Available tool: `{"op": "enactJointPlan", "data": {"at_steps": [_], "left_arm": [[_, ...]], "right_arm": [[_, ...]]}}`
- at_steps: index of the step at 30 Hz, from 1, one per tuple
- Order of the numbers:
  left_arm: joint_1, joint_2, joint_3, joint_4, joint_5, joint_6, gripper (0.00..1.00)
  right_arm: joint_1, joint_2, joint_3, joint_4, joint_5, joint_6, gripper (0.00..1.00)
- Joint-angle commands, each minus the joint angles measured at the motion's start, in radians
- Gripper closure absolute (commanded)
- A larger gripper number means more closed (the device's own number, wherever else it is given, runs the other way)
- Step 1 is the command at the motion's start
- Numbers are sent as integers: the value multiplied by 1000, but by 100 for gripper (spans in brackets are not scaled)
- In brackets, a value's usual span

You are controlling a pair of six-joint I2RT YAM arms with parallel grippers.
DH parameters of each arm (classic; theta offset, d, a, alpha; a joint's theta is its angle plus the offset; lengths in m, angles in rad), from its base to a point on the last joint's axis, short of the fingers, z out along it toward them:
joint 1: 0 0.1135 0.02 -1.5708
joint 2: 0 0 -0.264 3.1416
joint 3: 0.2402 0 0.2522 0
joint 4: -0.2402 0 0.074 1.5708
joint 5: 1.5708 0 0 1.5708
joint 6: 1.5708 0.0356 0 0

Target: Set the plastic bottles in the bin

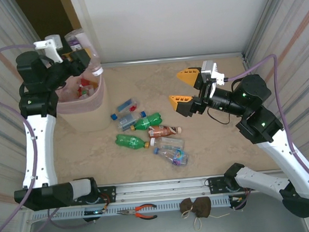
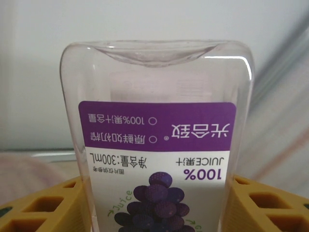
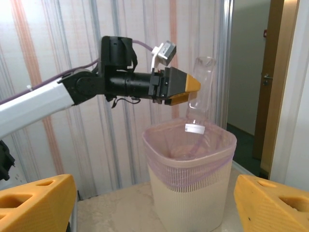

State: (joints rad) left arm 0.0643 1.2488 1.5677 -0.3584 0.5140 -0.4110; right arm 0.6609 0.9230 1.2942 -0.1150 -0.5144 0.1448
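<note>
From above, the left pincer (image 1: 79,60) grips a clear bottle (image 1: 86,51), neck down, over the pink bin (image 1: 98,106), which already has bottles inside. The cap hangs over the bin's mouth, so the bottle should drop inside when released. The right pincer (image 1: 175,88) is spread wide and empty, near the loose bottles (image 1: 150,132) lying mid-table.

The left wrist camera shows the yellow fingers (image 2: 43,203) pressing both sides of the bottle. Its purple label reads upside down: "100% JUICE", "300mL", Chinese text and a bunch of grapes.

From the right wrist, the bottle's white cap points into the bin's mouth. A smooth, hollow body like this could slip or swing in the grip.
</note>
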Motion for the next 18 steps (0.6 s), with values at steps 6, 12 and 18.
{"op": "enactJointPlan", "data": {"at_steps": [6,12,18], "left_arm": [[46,6,-15,-116,-427,-397,51],[67,151,121,-331,-500,-640,49],[89,267,152,-401,-481,-842,48]], "right_arm": [[-6,-9,-4,10,23,-11,16],[-6,-17,-8,0,27,-16,16],[-10,-34,-21,-6,42,-21,16]]}}
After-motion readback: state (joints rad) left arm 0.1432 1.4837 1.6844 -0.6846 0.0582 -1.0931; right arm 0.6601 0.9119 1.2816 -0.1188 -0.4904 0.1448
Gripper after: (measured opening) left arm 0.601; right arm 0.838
